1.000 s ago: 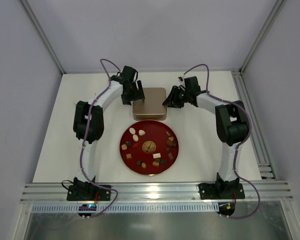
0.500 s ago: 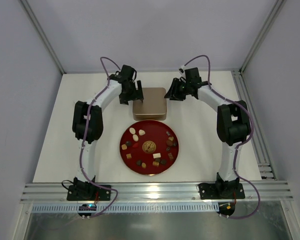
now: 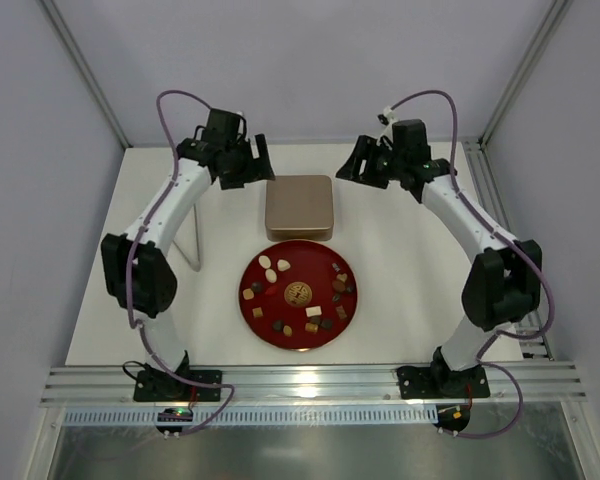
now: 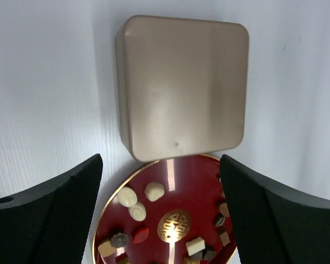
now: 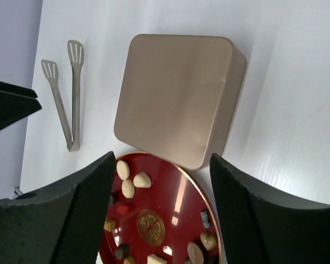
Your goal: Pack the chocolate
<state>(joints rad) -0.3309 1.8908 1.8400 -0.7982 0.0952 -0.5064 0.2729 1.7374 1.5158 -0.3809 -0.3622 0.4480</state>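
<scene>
chocolate (image 3: pixel 268 263) on red plate (image 3: pixel 305 270) beside gold tin (image 3: pixel 299 206)

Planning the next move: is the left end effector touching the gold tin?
Apart. The top external view shows the left end effector beside the gold tin's far-left corner, held well above it.

The square champagne-gold tin (image 4: pixel 181 88) with rounded corners is smooth metal with a soft satin sheen. The round red gold-rimmed plate (image 4: pixel 190 179) is glossy, lacquer-like. The small brown, tan and cream chocolates (image 4: pixel 154 191) look smooth and dull. The slotted silver tongs (image 5: pixel 76 93) are bare metal. The left gripper (image 4: pixel 160 159) and right gripper (image 5: pixel 162 155) have matt black, finely grained fingers. The white table (image 4: pixel 44 82) is matt
</scene>
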